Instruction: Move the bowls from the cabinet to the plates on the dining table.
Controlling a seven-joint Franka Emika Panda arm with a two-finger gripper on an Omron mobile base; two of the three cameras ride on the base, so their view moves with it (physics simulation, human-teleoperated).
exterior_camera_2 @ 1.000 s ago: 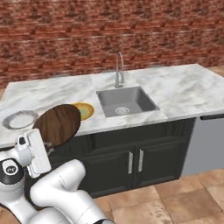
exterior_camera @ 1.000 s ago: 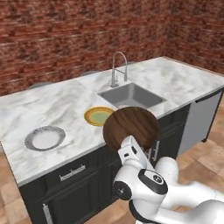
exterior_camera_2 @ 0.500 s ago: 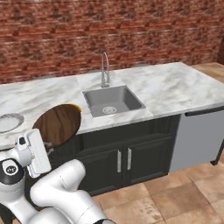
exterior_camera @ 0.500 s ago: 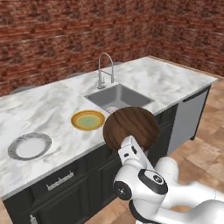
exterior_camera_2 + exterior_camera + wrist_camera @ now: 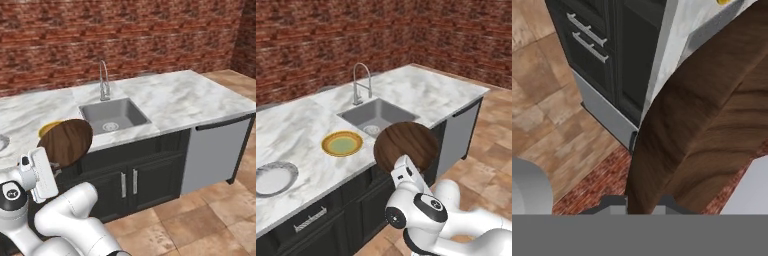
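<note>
Two plates lie on the marble table [image 5: 301,125], seen in the left base view: the pale plate [image 5: 273,178] at the far left near the front edge, and the yellow-rimmed, green-centred plate [image 5: 342,143] to its right, well apart from it and just left of the sink [image 5: 378,114]. Behind the sink stands the arched tap [image 5: 360,82]. Right of the yellow plate, in front of the table's edge and off its surface, one wooden bowl [image 5: 406,146] hangs in the air, tipped on its side with its round face toward the camera. The claw [image 5: 640,202] is clenched on the bowl's rim, the wood rising from between the two finger tips in the hand view. Further right, a grey appliance front [image 5: 456,135] sits in the dark base under the tabletop, above a tiled floor [image 5: 491,150].
</note>
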